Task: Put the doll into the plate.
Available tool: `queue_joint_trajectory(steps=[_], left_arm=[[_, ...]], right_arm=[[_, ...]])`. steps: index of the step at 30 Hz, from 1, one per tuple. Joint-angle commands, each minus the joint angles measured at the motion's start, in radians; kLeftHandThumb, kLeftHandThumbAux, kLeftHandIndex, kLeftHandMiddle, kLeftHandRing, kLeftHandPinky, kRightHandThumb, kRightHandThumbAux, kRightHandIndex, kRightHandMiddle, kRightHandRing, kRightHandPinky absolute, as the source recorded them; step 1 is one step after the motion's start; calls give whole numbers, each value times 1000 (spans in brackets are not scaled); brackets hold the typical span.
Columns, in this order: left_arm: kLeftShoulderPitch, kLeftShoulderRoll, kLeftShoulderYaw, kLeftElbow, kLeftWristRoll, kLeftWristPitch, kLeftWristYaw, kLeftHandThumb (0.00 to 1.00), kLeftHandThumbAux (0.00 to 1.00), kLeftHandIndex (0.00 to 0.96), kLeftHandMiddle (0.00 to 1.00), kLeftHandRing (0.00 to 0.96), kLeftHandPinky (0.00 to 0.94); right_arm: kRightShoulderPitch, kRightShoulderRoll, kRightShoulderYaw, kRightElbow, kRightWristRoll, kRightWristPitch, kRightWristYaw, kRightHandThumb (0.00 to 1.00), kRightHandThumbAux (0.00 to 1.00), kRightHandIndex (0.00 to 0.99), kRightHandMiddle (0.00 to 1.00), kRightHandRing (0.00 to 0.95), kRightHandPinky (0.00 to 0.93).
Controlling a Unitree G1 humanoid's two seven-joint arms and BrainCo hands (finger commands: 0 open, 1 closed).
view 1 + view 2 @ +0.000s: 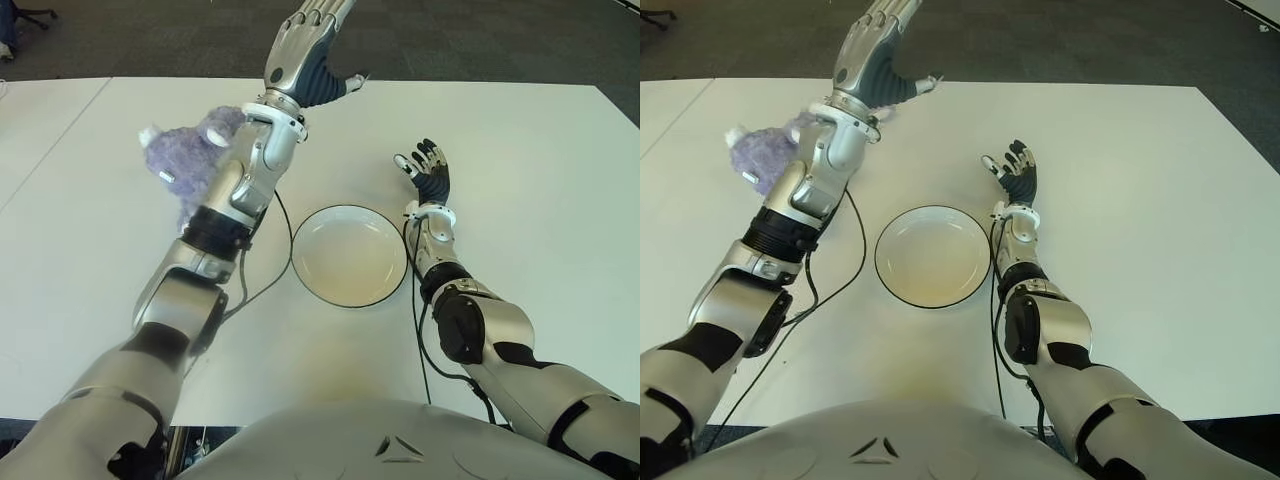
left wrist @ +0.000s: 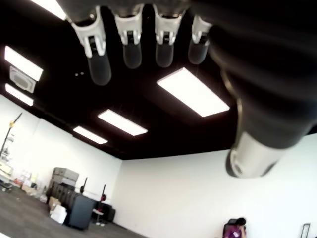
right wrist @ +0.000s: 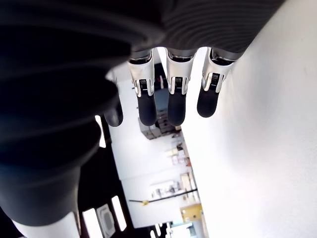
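White table fills most of both eye views, with dark carpet beyond its far edge. Purple plush doll lies on the table at the robot's left, partly hidden behind the left forearm; it is held by neither hand and sits well apart from the plate. Round white plate with a thin dark rim stands near the middle of the table, between the two arms, and contains nothing. Left hand is raised above the far part of the table, beyond and to the right of the doll, with its fingers extended and spread and nothing between them; the left wrist view shows the fingertips straight and apart against a ceiling with strip lights, and a seated person is faintly visible far off in the room. Right hand shows just to the right of the plate and slightly beyond it, palm turned inward, fingers loosely splayed and holding nothing; the right wrist view confirms the fingertips apart with the table and the room behind them. Thin black cables run over the table, one curving from the left forearm past the plate's left edge, another beside the right forearm.
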Motion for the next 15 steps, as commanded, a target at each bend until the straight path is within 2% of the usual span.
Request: queue_joint_trajectory(steps=[1, 8, 15], left_arm=[[-30, 92, -3, 7, 36, 25, -97, 202, 678, 0, 65, 34, 0], [-60, 193, -29, 25, 61, 11, -225, 148, 631, 0, 24, 0, 0], [-55, 263, -61, 78, 94, -26, -261, 66, 571, 0, 0, 0, 0]], right_arm=[[150, 35, -17, 100, 21, 133, -9, 0, 853, 153, 150, 126, 124], [151, 32, -19, 101, 22, 138, -12, 0, 857, 159, 156, 131, 136], [151, 31, -22, 100, 24, 135, -9, 0, 862, 159, 163, 135, 129]])
